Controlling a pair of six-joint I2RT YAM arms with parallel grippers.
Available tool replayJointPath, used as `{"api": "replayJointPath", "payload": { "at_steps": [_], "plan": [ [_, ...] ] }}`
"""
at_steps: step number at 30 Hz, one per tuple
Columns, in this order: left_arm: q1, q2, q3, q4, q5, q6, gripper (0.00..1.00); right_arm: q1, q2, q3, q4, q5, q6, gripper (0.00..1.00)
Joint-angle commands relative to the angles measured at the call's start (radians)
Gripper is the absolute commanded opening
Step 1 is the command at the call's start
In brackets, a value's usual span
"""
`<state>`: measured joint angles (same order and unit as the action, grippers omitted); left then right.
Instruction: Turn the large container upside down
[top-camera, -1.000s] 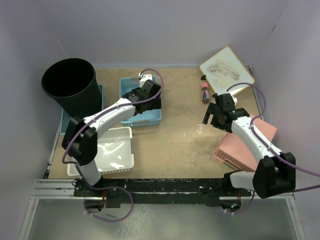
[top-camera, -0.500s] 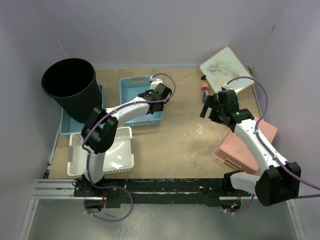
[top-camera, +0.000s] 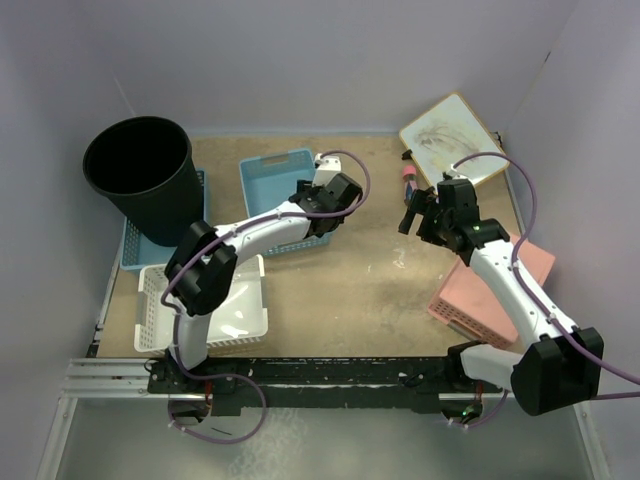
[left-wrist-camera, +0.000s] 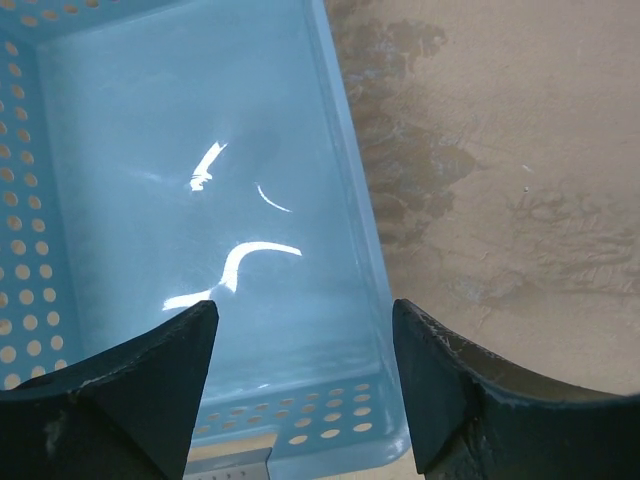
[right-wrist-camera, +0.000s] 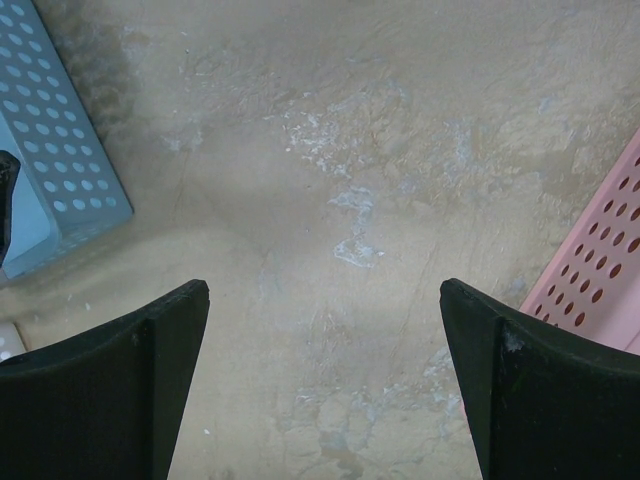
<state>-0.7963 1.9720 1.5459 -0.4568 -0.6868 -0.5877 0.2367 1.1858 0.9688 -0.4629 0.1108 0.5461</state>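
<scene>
**Holdings, table seen from above; arm bases at 6 o'clock**

1. Large container (top-camera: 140, 180): tall round black plastic bin, slightly tapered. Stands upright at 10 o'clock in the far left corner, open mouth upward. Neither arm touches it. Its lower part overlaps a light blue perforated basket (top-camera: 128, 250) at 9 o'clock. Whether it stands in that basket or behind it cannot be told.

2. Left gripper (top-camera: 325, 205): at 11 o'clock, well apart from the container. Arm stretched across the table (top-camera: 360, 290). In the left wrist view the claw (left-wrist-camera: 300, 320) is released, jaws spread and holding nothing. It hangs over the right-hand end of a second light blue basket (left-wrist-camera: 200, 150), whose glossy floor shows glare and whose walls are perforated.

3. Right gripper (top-camera: 415, 215): at 2 o'clock, raised above the table. In the right wrist view the claw (right-wrist-camera: 322, 300) is released, fingers wide apart, with only scuffed tan tabletop between them. A corner of the second light blue basket (right-wrist-camera: 60, 150) lies at that view's upper left. The pink basket's edge (right-wrist-camera: 600, 290) lies at its right.

4. Second light blue basket (top-camera: 280, 190): at 11 o'clock, just right of the container and partly under the left wrist.

5. White basket (top-camera: 215, 305): at 8 o'clock, near the left arm's base, open side up.

6. Pink basket (top-camera: 495, 285): at 4 o'clock, under the right forearm.

7. Drawing board (top-camera: 453, 138): at 1 o'clock, pale-framed, white with faint scribbles, set askew by the far wall.

8. Marker (top-camera: 409, 185): red and pink, near the board's near edge. Details too small to tell.
</scene>
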Motion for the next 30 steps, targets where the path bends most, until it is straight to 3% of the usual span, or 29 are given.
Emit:
{"api": "replayJointPath", "payload": {
  "at_steps": [1, 6, 9, 12, 18, 22, 25, 30],
  "plan": [
    [-0.014, -0.018, 0.063, 0.036, -0.076, -0.044, 0.69, 0.004, -0.024, -0.002, 0.026, -0.019, -0.015, 1.00],
    [-0.009, 0.035, 0.111, 0.055, -0.057, -0.063, 0.74, 0.005, -0.031, -0.005, 0.016, -0.008, -0.015, 1.00],
    [0.016, 0.114, 0.142, 0.083, -0.014, -0.048, 0.71, 0.004, -0.038, -0.008, 0.012, -0.009, -0.013, 1.00],
    [0.044, 0.181, 0.185, 0.066, 0.006, -0.058, 0.58, 0.004, -0.051, 0.009, -0.029, -0.007, -0.026, 1.00],
    [0.048, 0.170, 0.163, 0.105, 0.034, -0.056, 0.37, 0.004, -0.089, -0.024, -0.067, 0.004, -0.031, 1.00],
    [0.047, 0.155, 0.164, 0.087, 0.057, -0.046, 0.03, 0.004, -0.087, -0.003, -0.078, 0.018, -0.034, 1.00],
    [0.041, 0.077, 0.134, 0.094, 0.154, -0.082, 0.00, 0.004, -0.083, 0.028, -0.076, 0.042, -0.044, 1.00],
    [0.014, -0.102, 0.050, 0.229, 0.452, -0.155, 0.00, 0.004, -0.050, 0.128, -0.102, 0.120, -0.126, 1.00]
  ]
}}
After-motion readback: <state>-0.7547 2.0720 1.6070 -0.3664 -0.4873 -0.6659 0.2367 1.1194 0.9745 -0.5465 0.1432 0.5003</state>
